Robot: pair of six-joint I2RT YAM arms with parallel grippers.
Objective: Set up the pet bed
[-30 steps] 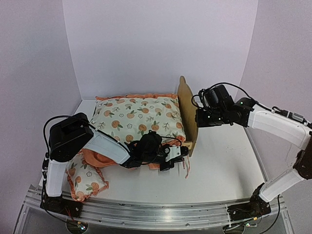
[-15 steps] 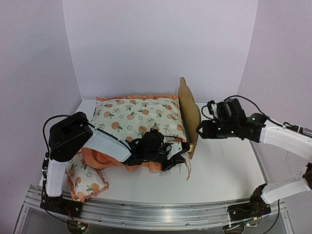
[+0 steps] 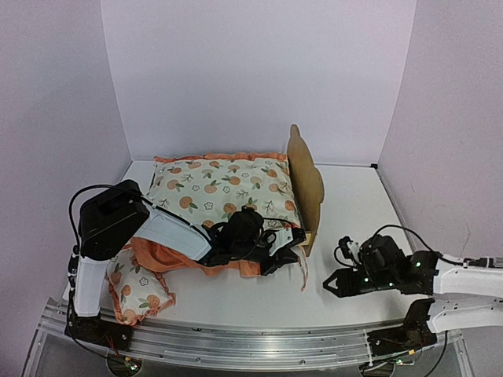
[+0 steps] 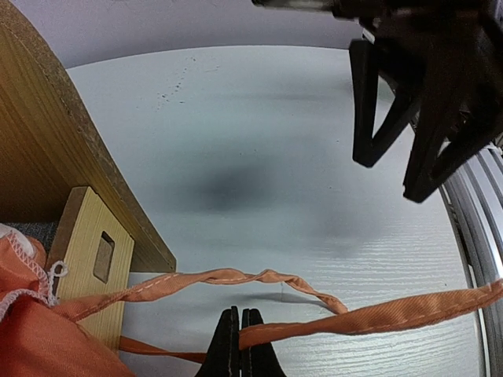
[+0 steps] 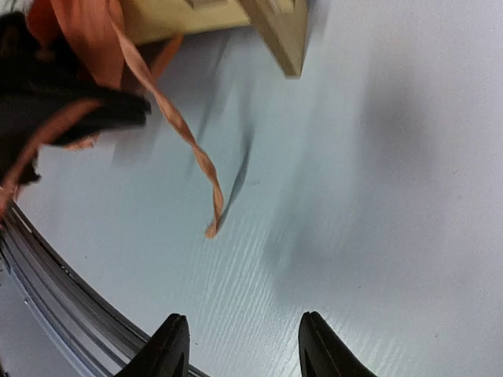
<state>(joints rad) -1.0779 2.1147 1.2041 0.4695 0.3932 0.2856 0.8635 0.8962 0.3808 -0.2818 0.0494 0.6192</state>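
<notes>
Two pincers are shown. My left pincer [image 4: 240, 344] is closed tight on an orange tie ribbon [image 4: 377, 318] of the mattress cushion [image 3: 224, 188], just beside a corner post [image 4: 90, 259] of the pet bed [image 3: 305, 177]. A second, twisted ribbon [image 4: 259, 276] trails loose over the table [image 3: 354, 204]. My right pincer [image 5: 240, 349] hovers low over the table, near the headboard end but apart from it, fingers spread and holding nothing. The pet bed stands mid-table with its headboard upright at the right end. The cushion lies on it, its near ruffle rumpled. The small pillow [image 3: 140, 297] lies apart at the near left.

Risks, as I judge them:
- The thin ribbon may slip from my shut tips under tension.
- A hard pull may drag the cushion askew.
- The same pull may skid or tip the light frame, since nothing braces it.

No brand, label or lettering can be read. The fabric bears only a fruit, leaf and flower print.
</notes>
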